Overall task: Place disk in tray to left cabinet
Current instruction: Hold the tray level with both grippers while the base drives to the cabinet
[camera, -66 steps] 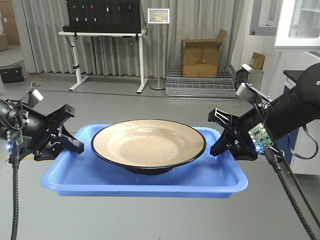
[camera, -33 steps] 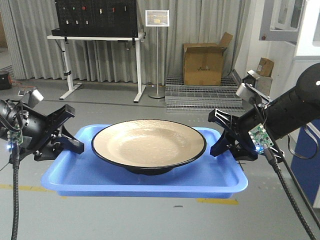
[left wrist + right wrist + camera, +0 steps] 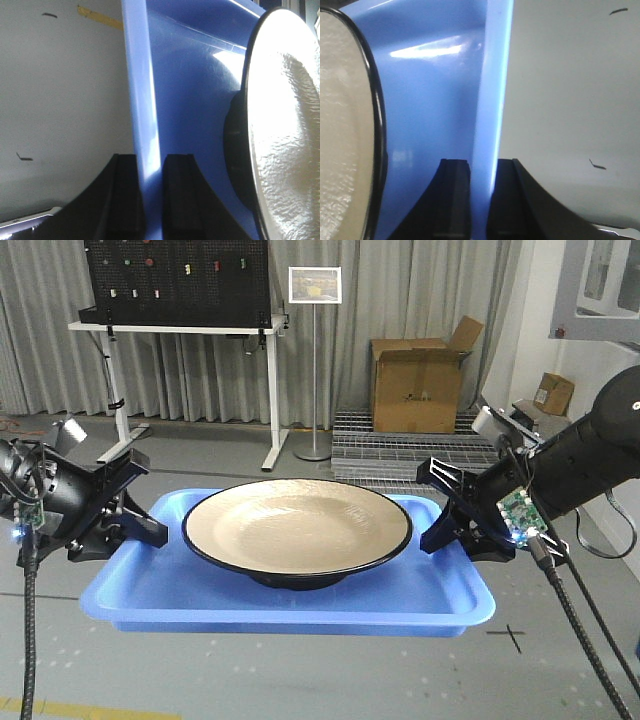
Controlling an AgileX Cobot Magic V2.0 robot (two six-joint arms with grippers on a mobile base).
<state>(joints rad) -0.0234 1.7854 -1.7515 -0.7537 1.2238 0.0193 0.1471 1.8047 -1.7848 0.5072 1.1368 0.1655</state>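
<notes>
- Disk (image 3: 297, 530) sits level in the middle of the tray (image 3: 300, 605) in the front-facing view, its tan face up and its black foot on the blue floor of the tray.
- The tray hangs above the grey floor (image 3: 330, 680), carried at its short ends by the left gripper (image 3: 140, 502) and the right gripper (image 3: 440, 508), each with one finger above the rim and one below.
- Well behind the tray, along the curtain (image 3: 400, 290), stand a white table (image 3: 180, 330) bearing a black pegboard (image 3: 175, 280), a sign stand (image 3: 315, 285), a cardboard box (image 3: 420, 385) and a low metal grating (image 3: 400, 435). A white glass-doored cabinet (image 3: 610, 280) shows at the upper right edge.
- A yellow tape line (image 3: 60, 710) and a black cross mark (image 3: 510, 635) lie on the floor.
- From the left wrist, the two black fingers (image 3: 125, 200) are clamped on the tray's raised rim, which runs straight between them. The disk's pebbled face and dark underside lie at the right edge, with bare blue tray between them and that rim. Such a close grip cannot be judged from the front.
- From the right wrist, the fingers (image 3: 452, 200) likewise pinch the opposite rim. The disk's thin black edge curves at the left, with bare blue tray between it and the rim. Grey floor with small dark scuffs lies beyond the rim.
</notes>
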